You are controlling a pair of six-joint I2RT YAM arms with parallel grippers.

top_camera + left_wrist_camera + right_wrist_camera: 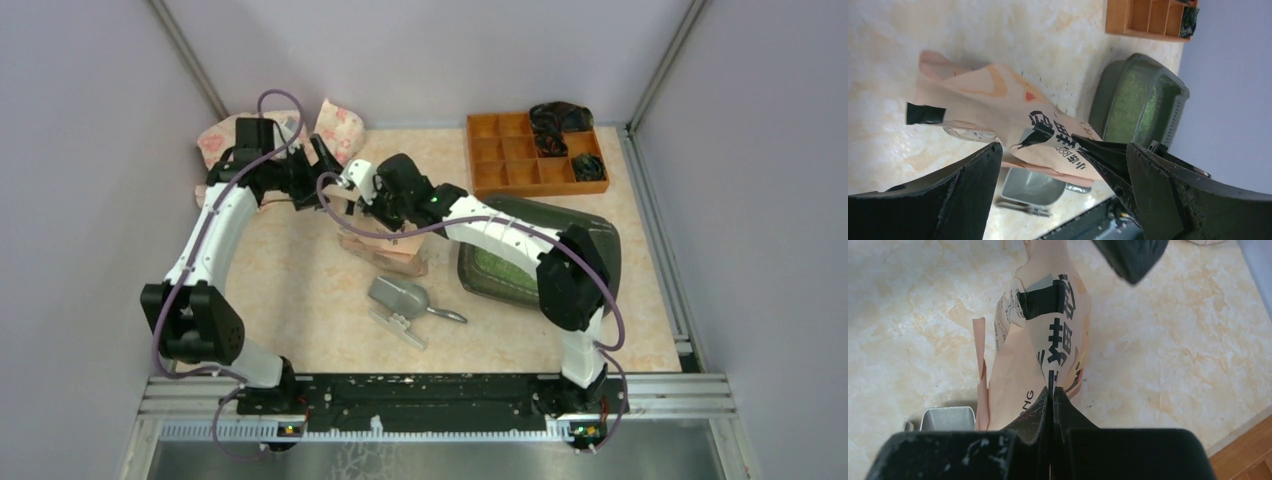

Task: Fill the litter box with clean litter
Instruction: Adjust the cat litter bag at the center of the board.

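Right pincer [1052, 395] nips the bag [1048, 340] by a thin edge, left pincer [1063, 147] wide open, empty; paper could tear, spilling onto worktop [1173, 340].

At the table's [290, 285] right the litter box [602, 232] holds clean litter [503, 271], organiser tray [540, 187] behind it, paper bag [395, 258] and scoop [398, 297] to its left.

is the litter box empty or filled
Partly filled: green litter covers the floor of the litter box, below its rim.
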